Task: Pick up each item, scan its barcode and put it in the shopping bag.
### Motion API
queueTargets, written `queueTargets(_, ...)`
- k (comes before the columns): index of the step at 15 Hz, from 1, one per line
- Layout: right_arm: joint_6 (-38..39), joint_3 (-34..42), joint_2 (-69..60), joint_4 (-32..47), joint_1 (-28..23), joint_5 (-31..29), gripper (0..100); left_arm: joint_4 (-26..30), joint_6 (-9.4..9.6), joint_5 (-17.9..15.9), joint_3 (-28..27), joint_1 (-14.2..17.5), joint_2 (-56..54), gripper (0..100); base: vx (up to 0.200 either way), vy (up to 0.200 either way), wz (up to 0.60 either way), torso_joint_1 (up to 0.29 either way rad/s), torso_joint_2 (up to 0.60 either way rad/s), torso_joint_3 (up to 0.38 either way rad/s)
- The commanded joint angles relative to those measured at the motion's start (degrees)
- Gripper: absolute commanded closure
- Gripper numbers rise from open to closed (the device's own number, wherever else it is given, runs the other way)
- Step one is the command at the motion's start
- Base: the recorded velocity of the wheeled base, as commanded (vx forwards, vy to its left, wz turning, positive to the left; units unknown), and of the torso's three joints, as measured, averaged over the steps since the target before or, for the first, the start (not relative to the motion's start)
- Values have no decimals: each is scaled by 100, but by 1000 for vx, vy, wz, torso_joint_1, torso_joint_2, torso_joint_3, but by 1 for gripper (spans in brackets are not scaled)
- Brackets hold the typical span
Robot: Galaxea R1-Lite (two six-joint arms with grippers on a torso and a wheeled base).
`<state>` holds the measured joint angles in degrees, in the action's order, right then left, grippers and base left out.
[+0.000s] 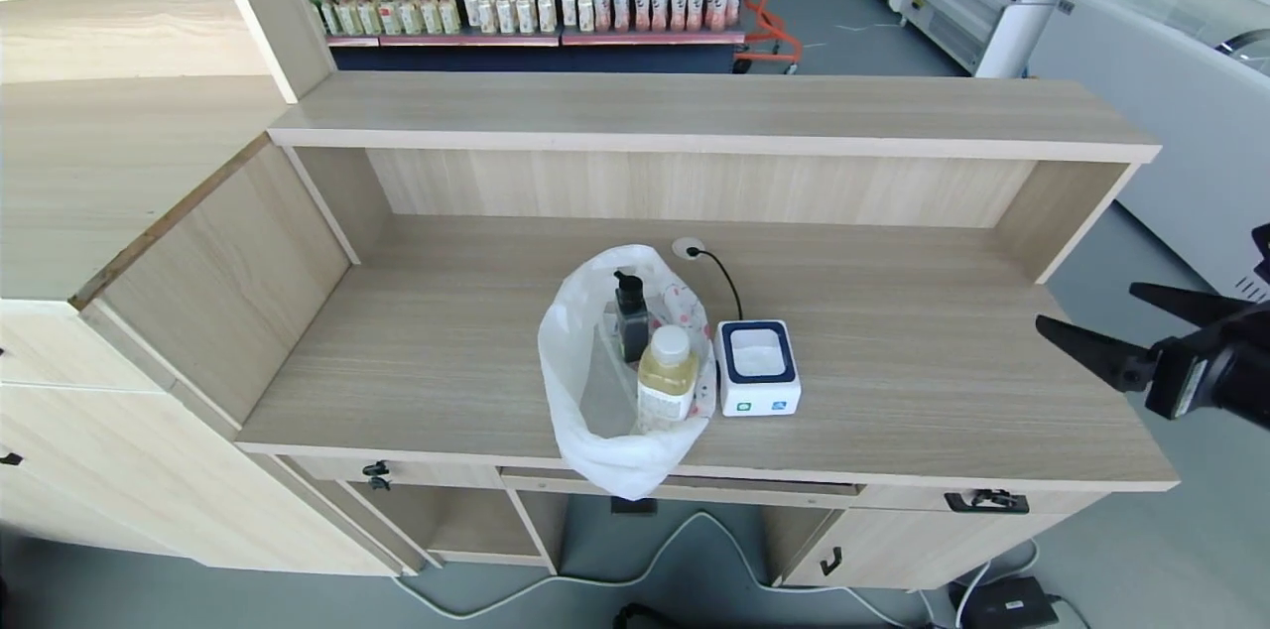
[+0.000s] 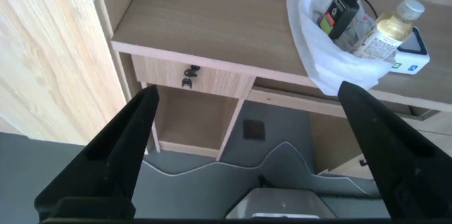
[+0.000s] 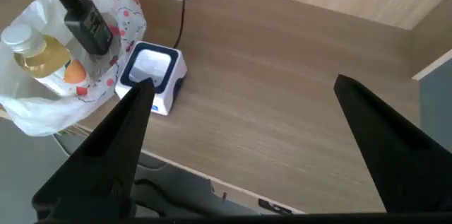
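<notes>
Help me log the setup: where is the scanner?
In the head view, the scanner sits on the counter, just right of the shopping bag.

Head camera looks down on the pale wooden bench [image 1: 893,361] from in front; left wrist camera sits low before its front edge, right wrist camera nearer, above it. All share the white plastic shopping bag [image 1: 561,361].

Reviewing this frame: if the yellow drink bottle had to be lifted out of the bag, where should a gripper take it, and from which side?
Probably just under the white cap, coming from above. The drink bottle stands roughly upright with the bag around its lower body. The black pump bottle stands close behind it, so only the top looks free.
</notes>
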<state>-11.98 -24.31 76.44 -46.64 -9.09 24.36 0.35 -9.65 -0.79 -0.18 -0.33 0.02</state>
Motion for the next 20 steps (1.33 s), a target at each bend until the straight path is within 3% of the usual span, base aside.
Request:
queueTargets(1,65,796,-691,15,-383,-168,0,0,-1,0,1,-2,-2,0,0,0,0,0,0,0)
queueTargets(4,117,1903,-1641,340,-13,-1715,0,0,-1,0,1,-2,-2,0,0,0,0,0,0,0)
queueTargets(6,399,2237,-2484,771,154,-2163,0,0,-1,0,1,-2,-2,0,0,0,0,0,0,0)
queueTargets(10,733,2431,-4304,1711,584,-2207,0,0,-1,0,1,-2,-2,0,0,0,0,0,0,0)
queueTargets(12,759,2431,-5587,2862,953,-2462,0,0,-1,0,1,-2,-2,0,0,0,0,0,0,0)
queueTargets(14,803,2431,-6413,3803,945,-2462,0,0,-1,0,1,-2,-2,0,0,0,0,0,0,0)
queueTargets(17,917,2431,-7283,4576,874,-2453,0,0,-1,0,1,-2,-2,0,0,0,0,0,0,0)
queueTargets(20,900,2431,-7635,4629,945,-2436,0,0,-1,0,1,-2,-2,0,0,0,0,0,0,0)
